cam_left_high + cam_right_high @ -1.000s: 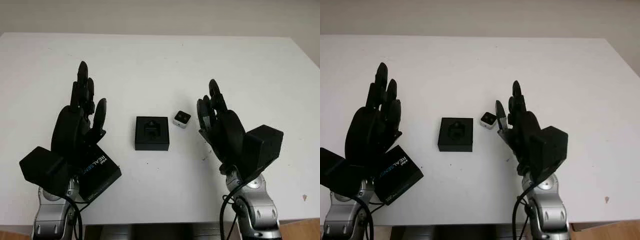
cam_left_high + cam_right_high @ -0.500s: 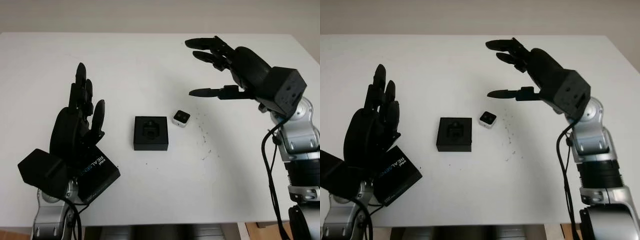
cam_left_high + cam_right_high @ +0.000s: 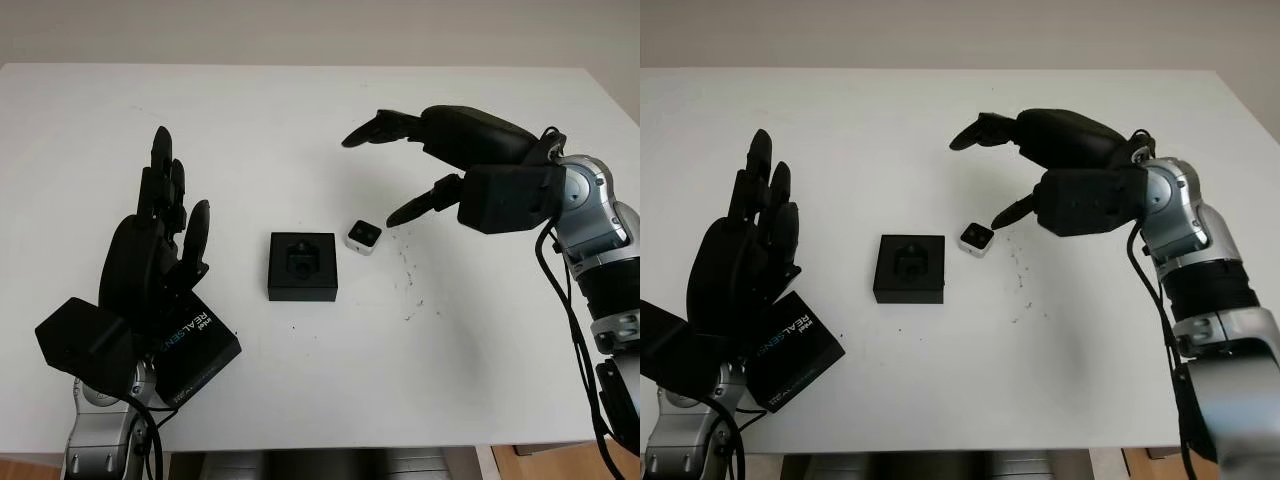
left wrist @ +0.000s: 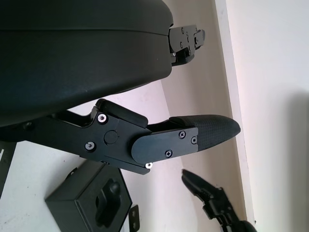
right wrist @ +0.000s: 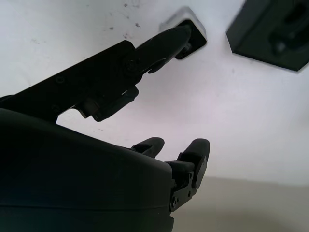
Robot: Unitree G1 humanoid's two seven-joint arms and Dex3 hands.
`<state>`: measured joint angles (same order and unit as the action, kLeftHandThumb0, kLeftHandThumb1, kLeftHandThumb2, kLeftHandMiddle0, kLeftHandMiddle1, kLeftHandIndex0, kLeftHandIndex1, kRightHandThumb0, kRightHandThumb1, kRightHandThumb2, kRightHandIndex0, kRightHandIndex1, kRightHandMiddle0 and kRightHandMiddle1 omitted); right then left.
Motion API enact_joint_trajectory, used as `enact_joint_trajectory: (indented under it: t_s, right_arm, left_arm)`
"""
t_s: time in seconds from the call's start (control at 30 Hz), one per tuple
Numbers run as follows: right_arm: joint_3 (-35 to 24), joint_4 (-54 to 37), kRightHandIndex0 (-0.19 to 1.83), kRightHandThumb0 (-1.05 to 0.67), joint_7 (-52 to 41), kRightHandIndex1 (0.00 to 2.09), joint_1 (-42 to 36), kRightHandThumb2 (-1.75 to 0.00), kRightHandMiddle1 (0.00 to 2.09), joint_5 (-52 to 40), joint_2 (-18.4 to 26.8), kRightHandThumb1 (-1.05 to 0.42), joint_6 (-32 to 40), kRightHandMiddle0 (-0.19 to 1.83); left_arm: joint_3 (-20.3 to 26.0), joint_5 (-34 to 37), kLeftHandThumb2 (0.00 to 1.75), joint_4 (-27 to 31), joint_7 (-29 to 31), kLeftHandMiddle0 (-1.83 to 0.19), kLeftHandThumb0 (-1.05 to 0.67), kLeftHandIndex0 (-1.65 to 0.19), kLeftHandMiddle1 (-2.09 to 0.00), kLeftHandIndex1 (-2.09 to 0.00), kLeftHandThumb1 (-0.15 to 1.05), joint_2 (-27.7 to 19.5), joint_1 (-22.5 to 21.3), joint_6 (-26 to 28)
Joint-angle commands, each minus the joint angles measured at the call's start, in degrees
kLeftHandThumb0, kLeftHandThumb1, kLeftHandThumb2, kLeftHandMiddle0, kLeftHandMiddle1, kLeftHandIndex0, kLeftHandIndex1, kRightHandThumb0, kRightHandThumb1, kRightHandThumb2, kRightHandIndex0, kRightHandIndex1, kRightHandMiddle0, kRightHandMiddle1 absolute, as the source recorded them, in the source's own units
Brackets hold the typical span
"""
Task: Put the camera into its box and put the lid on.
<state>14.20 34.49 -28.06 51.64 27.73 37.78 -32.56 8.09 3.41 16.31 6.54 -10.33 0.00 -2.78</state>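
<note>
We see a smooth, matt white table. The box looks matt black, perhaps card. The camera has a pale shell and glossy dark face. The lid is matt black with white print.

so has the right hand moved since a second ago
Yes. The right hand, open, has turned from pointing away to pointing left and now hangs just beyond the camera, right of the box.
</note>
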Motion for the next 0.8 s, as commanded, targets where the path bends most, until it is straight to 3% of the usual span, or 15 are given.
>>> enact_joint_trajectory:
  t_s: [0.0, 0.27, 0.77]
  right_arm:
    - [1.2, 0.8, 0.32, -0.44, 0.8, 0.24, 1.8, -0.06, 0.43, 1.7, 1.6, -0.78, -2.4, 0.25]
    - [3.6, 4.1, 0.39, -0.36, 2.6, 0.17, 2.3, -0.05, 0.27, 4.9, 2.5, -0.77, -9.9, 0.37]
    - [7.9, 12.8, 0.50, -0.31, 13.6, 0.18, 4.3, -0.06, 0.22, 11.8, 0.4, -0.77, -15.4, 0.46]
  left_arm:
    - [0.4, 0.3, 0.58, 0.5, 0.2, 0.15, -0.69, 0.15, -0.05, -0.05, 1.05, -0.2, 0.4, -0.6]
    - [0.0, -0.3, 0.59, 0.6, 0.1, 0.16, -0.70, 0.16, -0.05, -0.05, 1.05, -0.4, -0.1, 0.1]
    - [0.0, -0.2, 0.59, 0.4, 0.4, 0.16, -0.70, 0.16, -0.05, -0.05, 1.05, -1.0, -0.7, 0.4]
